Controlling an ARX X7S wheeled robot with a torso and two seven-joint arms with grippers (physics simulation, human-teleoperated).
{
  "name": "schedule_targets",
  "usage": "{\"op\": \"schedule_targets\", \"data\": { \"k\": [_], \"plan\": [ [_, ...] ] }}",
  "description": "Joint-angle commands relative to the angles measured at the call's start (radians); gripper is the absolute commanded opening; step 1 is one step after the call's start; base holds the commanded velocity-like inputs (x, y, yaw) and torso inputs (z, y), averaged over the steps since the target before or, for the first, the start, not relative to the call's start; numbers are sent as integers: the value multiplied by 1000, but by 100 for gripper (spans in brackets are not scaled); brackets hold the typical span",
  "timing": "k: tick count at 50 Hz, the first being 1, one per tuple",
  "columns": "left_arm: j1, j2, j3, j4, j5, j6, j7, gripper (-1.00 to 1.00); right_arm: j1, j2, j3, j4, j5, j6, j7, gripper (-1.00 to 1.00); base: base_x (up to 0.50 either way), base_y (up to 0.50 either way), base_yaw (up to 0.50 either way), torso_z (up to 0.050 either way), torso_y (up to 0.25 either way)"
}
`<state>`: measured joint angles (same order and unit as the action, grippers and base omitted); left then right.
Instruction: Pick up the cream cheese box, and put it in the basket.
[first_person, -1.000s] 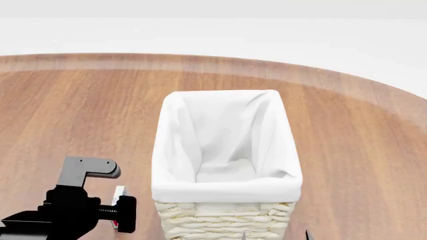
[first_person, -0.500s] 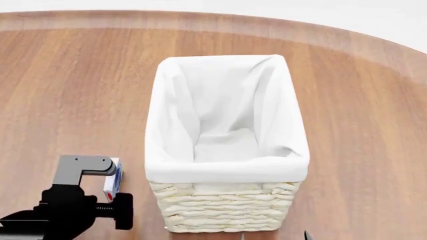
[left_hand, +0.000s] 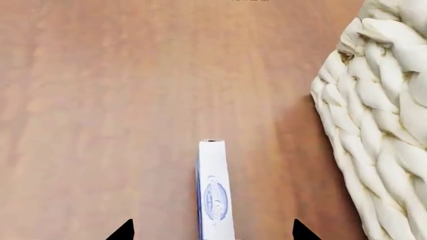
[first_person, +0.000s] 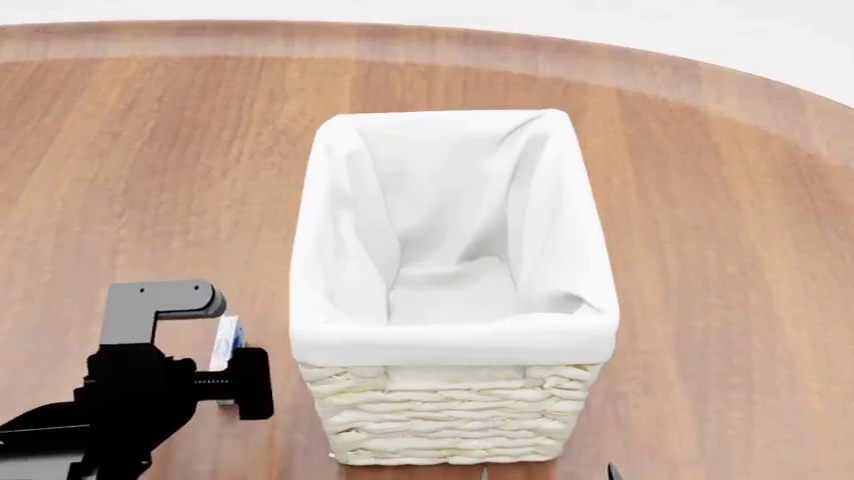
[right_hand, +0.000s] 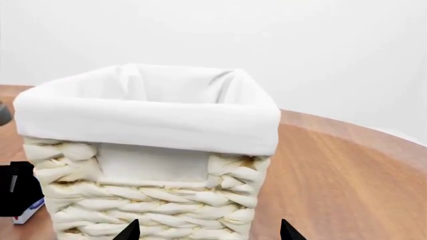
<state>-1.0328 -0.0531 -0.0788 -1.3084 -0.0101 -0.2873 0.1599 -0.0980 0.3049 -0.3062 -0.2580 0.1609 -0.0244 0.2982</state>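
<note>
Wood-grain worktop (first_person: 120, 180), round edge, pale wall behind. Cream cheese box (left_hand: 215, 192) stands on a thin edge on the worktop, blue oval logo showing in the left wrist view, just beside the basket (first_person: 447, 405) on its left, not touching. Left gripper (left_hand: 212, 231) has its fingers (left_hand: 123, 231) apart, one tip either side of the box, clear gaps both sides. In the head view the box (first_person: 224, 345) peeks out behind the left arm. Basket upright, white liner folded over rim. Right gripper (right_hand: 208, 231) low in front of the basket (right_hand: 143, 150), fingers (right_hand: 130, 231) apart, holding nothing.
</note>
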Motion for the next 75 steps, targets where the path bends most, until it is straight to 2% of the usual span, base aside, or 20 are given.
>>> {"op": "schedule_targets", "data": {
  "k": [1,18,19,20,45,48,52,56,60,62,66,67,68,75],
  "plan": [
    [-5,13,-35,0,1,-13,-2,100,-10,6,-3,-8,5,-10,1,100,0,0,0,0,0],
    [-7,20,-59,0,7,-37,-37,100,-33,19,-2,-42,12,-20,8,100,0,0,0,0,0],
    [-7,20,-63,0,1,-26,-6,100,-35,20,-3,-44,12,-21,9,100,0,0,0,0,0],
    [-7,22,-53,0,12,-16,-33,-100,-39,22,-2,-47,13,-24,9,100,0,0,0,0,0],
    [-4,14,-49,0,11,13,-27,-100,-55,36,-7,-73,14,-36,16,100,0,0,0,0,0],
    [-102,-13,0,0,42,112,-11,-100,-48,34,-8,-66,16,-30,17,100,0,0,0,0,0],
    [-133,-27,36,37,68,117,-4,-100,-50,34,-11,-67,14,-33,18,100,0,0,0,0,0],
    [28,-33,49,568,83,-197,24,-100,-50,34,-12,-69,13,-33,21,100,0,0,0,0,0],
    [72,-48,77,834,106,-370,48,-100,-49,34,-13,-65,14,-35,22,100,0,0,0,0,0],
    [70,-52,83,916,112,-443,54,-100,-48,33,-14,-63,13,-36,23,100,0,0,0,0,0],
    [71,-53,85,919,109,-445,53,-100,-48,34,-15,-63,14,-36,24,100,0,0,0,0,0],
    [45,-79,152,1069,154,-595,92,-100,-50,35,-14,-66,17,-37,25,100,0,0,0,0,0],
    [32,-85,168,1179,160,-682,110,-100,-51,36,-14,-67,18,-38,24,100,0,0,0,0,0],
    [-55,-116,265,1352,190,-888,175,-100,-58,41,-11,-75,23,-42,27,100,0,0,0,0,0]
  ]
}}
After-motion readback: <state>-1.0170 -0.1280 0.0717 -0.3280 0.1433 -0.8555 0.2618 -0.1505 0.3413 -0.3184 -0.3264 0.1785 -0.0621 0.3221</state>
